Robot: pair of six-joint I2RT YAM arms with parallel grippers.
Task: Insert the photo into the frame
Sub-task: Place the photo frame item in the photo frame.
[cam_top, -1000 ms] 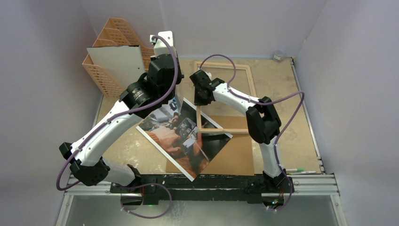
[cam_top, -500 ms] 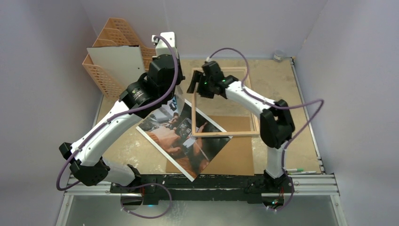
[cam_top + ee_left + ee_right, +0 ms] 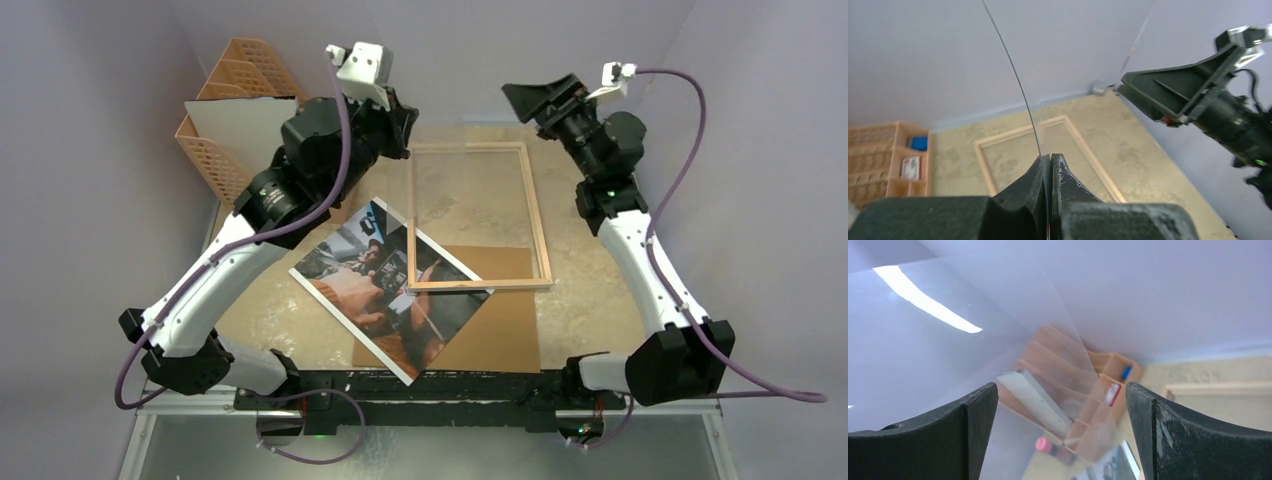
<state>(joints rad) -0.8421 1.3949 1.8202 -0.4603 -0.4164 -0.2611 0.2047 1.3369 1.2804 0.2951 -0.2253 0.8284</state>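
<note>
Mottled tan tabletop [image 3: 564, 211], lilac walls: the left gripper [image 3: 1049, 158] was clamped on the edge of a clear pane [image 3: 938, 350], held up over the far-left corner of the frame [image 3: 480, 287]. The right gripper [image 3: 1060, 387], jaws wide apart and empty, hovered off the frame's far-right corner. The frame lay flat, long axis running away from the arm bases, its near-left corner over the photo [image 3: 350, 290], which lay face up, long axis slanting far-left to near-right. Print on a card [image 3: 910, 167] in the organiser [image 3: 210, 168] left of the frame was too small to read.
</note>
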